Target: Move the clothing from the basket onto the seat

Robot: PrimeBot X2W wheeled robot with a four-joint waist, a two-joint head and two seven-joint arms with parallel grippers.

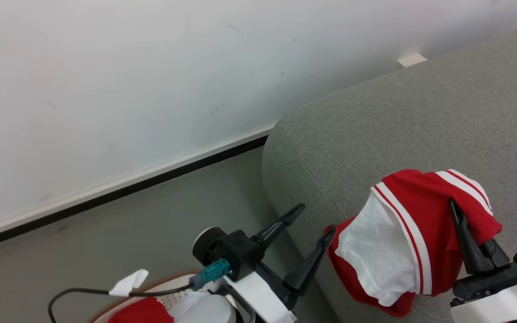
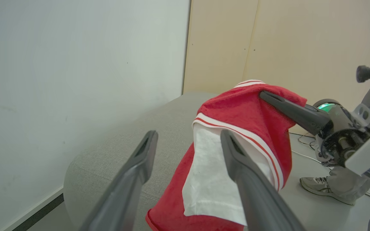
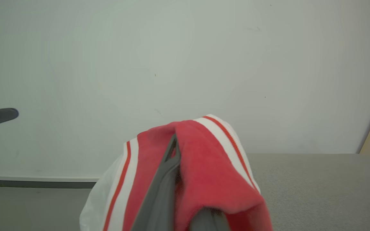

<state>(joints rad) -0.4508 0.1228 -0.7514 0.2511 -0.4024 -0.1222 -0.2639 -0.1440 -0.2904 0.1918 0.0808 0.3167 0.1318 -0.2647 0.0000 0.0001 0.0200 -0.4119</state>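
The right gripper (image 1: 458, 217) has its fingers pinched on the clothing (image 1: 413, 211), a red garment with a white panel. It drapes over them at 4 o'clock in the head view, above the front corner of the seat (image 1: 420, 112). The left gripper (image 1: 316, 219), at 6 o'clock, has its fingers spread and holds nothing. The basket (image 1: 174, 301) sits at 7 o'clock with more of the clothing inside.

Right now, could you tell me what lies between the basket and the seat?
In the head view, the open left pincer lies between the basket and the seat, over grey floor.
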